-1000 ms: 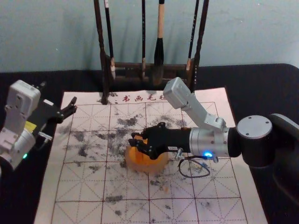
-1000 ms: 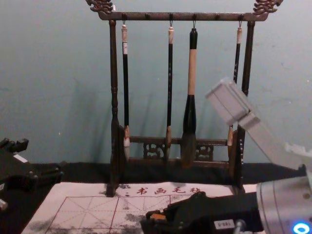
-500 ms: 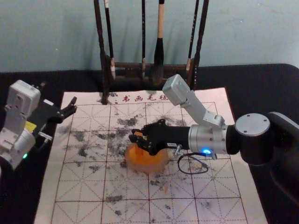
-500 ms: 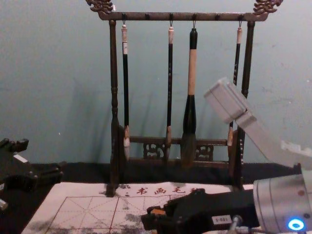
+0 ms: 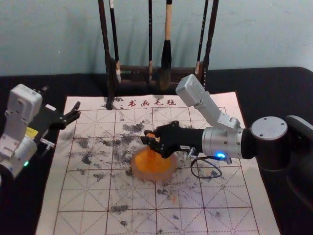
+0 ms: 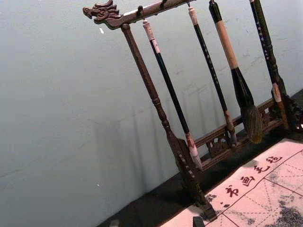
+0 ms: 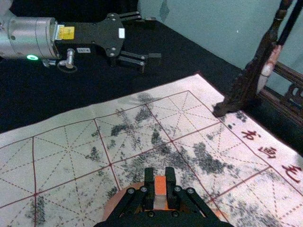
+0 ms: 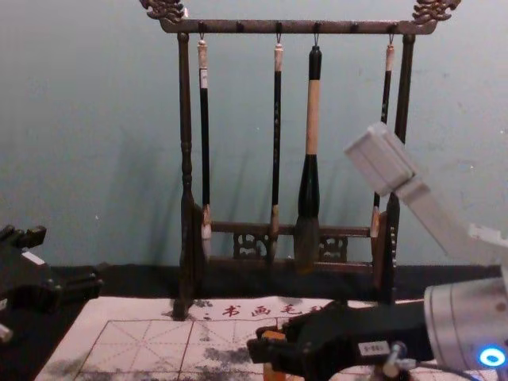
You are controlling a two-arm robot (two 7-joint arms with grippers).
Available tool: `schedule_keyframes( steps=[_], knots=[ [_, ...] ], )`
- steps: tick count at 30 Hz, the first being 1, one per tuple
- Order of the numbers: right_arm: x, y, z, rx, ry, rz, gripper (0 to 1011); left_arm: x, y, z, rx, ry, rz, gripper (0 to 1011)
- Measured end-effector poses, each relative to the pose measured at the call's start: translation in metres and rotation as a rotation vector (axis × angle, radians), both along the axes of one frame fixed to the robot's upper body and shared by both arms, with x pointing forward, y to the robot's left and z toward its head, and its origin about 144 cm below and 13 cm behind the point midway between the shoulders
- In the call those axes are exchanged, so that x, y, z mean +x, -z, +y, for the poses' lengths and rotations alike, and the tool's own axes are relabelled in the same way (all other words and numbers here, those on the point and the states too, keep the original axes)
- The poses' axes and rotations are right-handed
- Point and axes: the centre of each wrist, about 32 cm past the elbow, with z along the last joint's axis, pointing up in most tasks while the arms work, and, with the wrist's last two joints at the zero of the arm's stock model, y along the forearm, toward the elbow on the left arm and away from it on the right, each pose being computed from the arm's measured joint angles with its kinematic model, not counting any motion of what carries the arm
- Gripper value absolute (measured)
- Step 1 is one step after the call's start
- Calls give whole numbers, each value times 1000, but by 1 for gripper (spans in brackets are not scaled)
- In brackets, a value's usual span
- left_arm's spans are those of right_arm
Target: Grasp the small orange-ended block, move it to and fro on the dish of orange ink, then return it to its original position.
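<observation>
In the head view my right gripper (image 5: 148, 137) holds the orange-ended block (image 5: 151, 134) upright over the far part of the orange ink dish (image 5: 153, 173); contact with the ink cannot be told. The right wrist view has this gripper (image 7: 160, 177) shut on the block (image 7: 160, 186), a pad pressed on each side, with the dish (image 7: 111, 205) partly hidden behind. From the chest, the block (image 8: 274, 370) hangs below my right gripper (image 8: 268, 348). My left gripper (image 5: 60, 100) is parked, open and empty, beyond the mat's left edge; its tips (image 6: 156, 222) reach into the left wrist view.
A gridded, ink-stained mat (image 5: 83, 196) lies on the black table (image 5: 274, 98). Behind it stands a dark wooden rack (image 8: 186, 159) with several hanging brushes, including a large one (image 8: 312, 119). The rack's left foot (image 5: 109, 100) rests at the mat's far edge.
My right gripper has shifted slightly to the right with the block in its grip, and more of the block and dish now shows. The left arm has stayed still.
</observation>
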Motion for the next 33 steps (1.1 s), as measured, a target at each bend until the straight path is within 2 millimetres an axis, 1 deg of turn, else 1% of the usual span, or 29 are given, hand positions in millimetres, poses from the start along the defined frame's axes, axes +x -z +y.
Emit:
schedule_keyframes(
  steps=[8, 23, 33],
  knots=[
    [-1, 0, -7, -3, 14, -1, 130, 0, 0, 0, 0, 0, 0, 1002],
    [-9, -1, -21, 1, 32, 5, 130, 0, 0, 0, 0, 0, 0, 1001],
    [-15, -1, -25, 1, 30, 11, 130, 0, 0, 0, 0, 0, 0, 1001]
  ],
)
